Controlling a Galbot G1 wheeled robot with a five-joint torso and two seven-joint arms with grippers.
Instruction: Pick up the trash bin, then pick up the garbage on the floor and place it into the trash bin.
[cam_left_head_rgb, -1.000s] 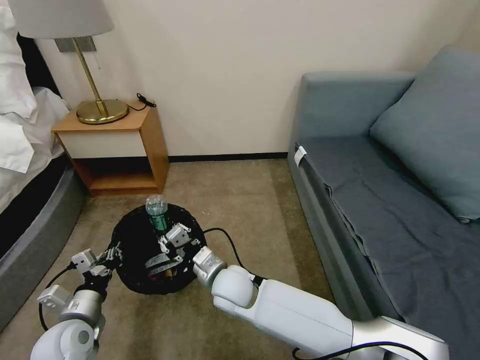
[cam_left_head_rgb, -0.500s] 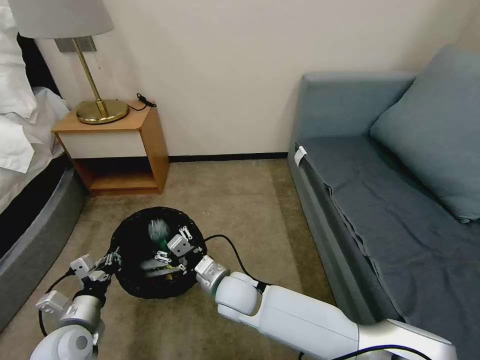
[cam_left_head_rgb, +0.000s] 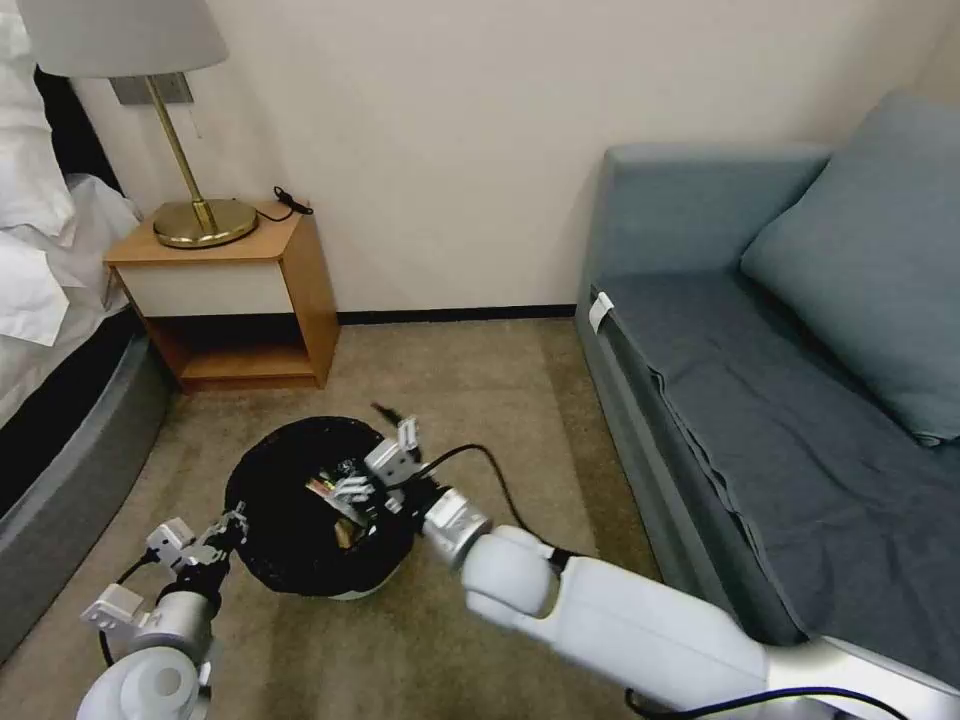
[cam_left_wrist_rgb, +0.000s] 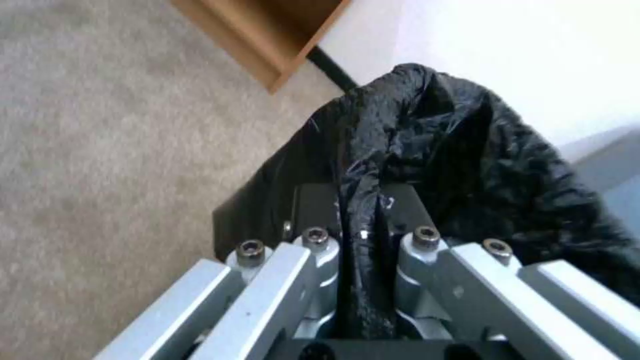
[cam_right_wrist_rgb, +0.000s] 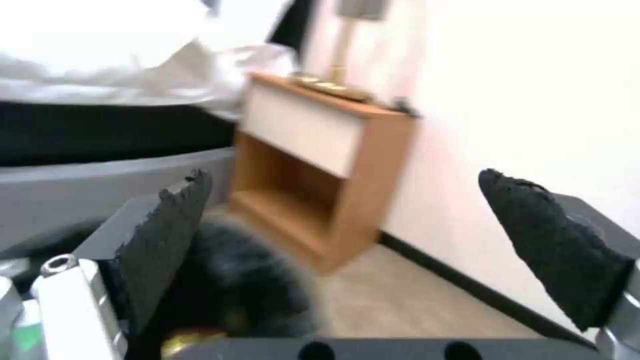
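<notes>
- The left end effector (cam_left_head_rgb: 215, 535) is pinching the bin (cam_left_head_rgb: 290, 520) by its near-left rim; in the left wrist view the fingers (cam_left_wrist_rgb: 313, 240) are closing narrow on a fold of the black liner (cam_left_wrist_rgb: 363, 220), which is running up between them.
- That hold is likely serving to keep the bin's mouth up and facing the other arm, so dropped pieces are landing inside rather than on the carpet (cam_left_head_rgb: 470, 390).
- The bin is sitting low over the carpet between the bed (cam_left_head_rgb: 60, 440) and the sofa (cam_left_head_rgb: 720, 400), with its white base (cam_left_head_rgb: 350, 592) showing at the near side; whether it is touching the floor is hard to tell.
- The right end effector (cam_left_head_rgb: 385, 470) is hanging over the bin's right rim, its pads (cam_right_wrist_rgb: 167, 225) standing wide apart with nothing between them.
- Garbage (cam_left_head_rgb: 335, 490) is lying inside the liner, just beside the right end effector; the separate pieces are too tangled to name.
- Judging from the empty spread and the litter inside, a drop looks finished.
- No litter is showing on the carpet around the nightstand (cam_left_head_rgb: 235, 300).
</notes>
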